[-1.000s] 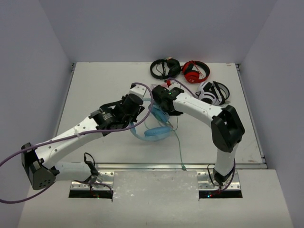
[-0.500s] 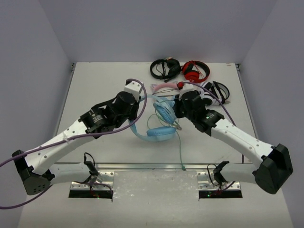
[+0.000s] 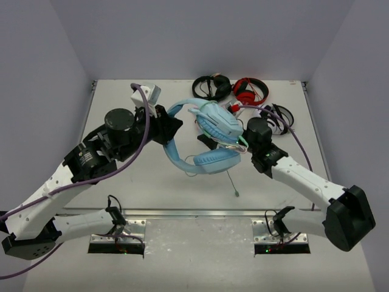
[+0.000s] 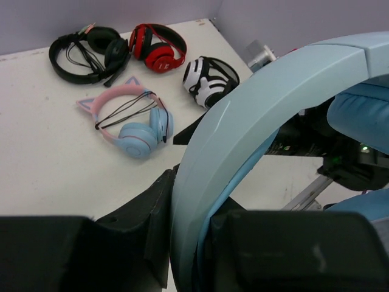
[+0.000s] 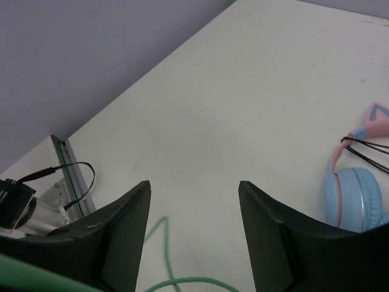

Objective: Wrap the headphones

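1. The walls (image 3: 200, 36): plain pale lilac-grey, closing in behind both pincers and on either side of them.
2. The table (image 3: 121, 176): one matte off-white top, spread beneath both pincers. A metal rail (image 3: 200, 213) runs along its near edge, back toward the arm bases.
3. Two white arms with black joints, the left arm (image 3: 67, 176) and the right arm (image 3: 304, 182). A purple lead (image 3: 146, 131) loops over the left one.
4. One pair of large light-blue headphones (image 3: 209, 163). The left pincer (image 3: 172, 126) is clamped on the wide headband and holds the pair up off the table. The two ear cups hang to its right, above the right pincer.
5. The right pincer (image 5: 194, 194) reaches in beneath the ear cups. Its fingers are spread with nothing between them, and bare table shows beyond them.
6. Four other pairs lie on the table:
   - The black headphones (image 4: 88, 52) and the red headphones (image 4: 158, 48) lie side by side, well beyond both pincers at the far edge.
   - The white-and-black headphones (image 4: 209, 79) lie just right of the right pincer's wrist.
   - The pink-and-blue cat-ear headphones (image 4: 130, 121) lie on the table past the left pincer's fingertips, under the lifted pair.
7. One thin pale-green cable (image 3: 231, 182) trails from the lower ear cup toward the near edge, on the near side of the right pincer.
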`<action>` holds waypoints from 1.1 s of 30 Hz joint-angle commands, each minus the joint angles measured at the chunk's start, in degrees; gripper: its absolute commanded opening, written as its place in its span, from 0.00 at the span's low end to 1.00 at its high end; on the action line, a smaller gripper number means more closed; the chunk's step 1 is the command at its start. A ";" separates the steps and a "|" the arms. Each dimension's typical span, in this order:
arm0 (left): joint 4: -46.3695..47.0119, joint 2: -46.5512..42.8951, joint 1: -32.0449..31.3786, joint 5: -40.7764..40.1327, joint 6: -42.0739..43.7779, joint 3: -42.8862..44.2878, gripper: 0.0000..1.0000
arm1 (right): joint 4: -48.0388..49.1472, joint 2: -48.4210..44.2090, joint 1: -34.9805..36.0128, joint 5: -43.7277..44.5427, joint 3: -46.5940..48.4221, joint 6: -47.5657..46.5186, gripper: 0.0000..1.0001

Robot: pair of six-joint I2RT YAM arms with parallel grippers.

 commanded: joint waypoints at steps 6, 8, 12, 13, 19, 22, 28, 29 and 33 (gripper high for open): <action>8.54 -0.44 -0.34 -1.57 -7.30 8.90 0.00 | 31.87 15.14 -0.12 -16.34 -0.63 11.50 0.71; 8.10 0.62 -0.34 -2.71 -8.01 11.09 0.01 | 34.36 19.45 0.40 -17.13 1.21 14.23 0.71; 8.80 0.53 -0.25 -4.65 -8.97 12.51 0.00 | 36.21 23.59 2.60 -16.96 4.91 14.95 0.71; 8.98 0.27 -0.25 -5.87 -9.15 12.60 0.00 | 36.56 24.12 2.86 -16.87 5.43 15.21 0.71; 8.36 -0.35 -0.34 -15.88 -10.73 13.30 0.00 | 40.69 26.49 4.88 -15.82 2.02 15.83 0.61; 8.27 0.09 -0.25 -23.26 -12.31 13.39 0.00 | 43.50 28.33 6.03 -15.64 -0.27 16.44 0.54; 6.27 3.78 -0.34 -40.49 -13.98 15.58 0.00 | 47.19 27.73 10.24 -11.09 -6.15 13.29 0.37; 5.73 5.26 -0.25 -44.42 -13.90 16.02 0.00 | 47.81 27.03 11.20 -10.64 -8.69 12.93 0.37; 4.32 7.91 -0.25 -51.83 -13.46 17.00 0.00 | 48.08 22.37 13.76 -8.61 -13.80 9.16 0.11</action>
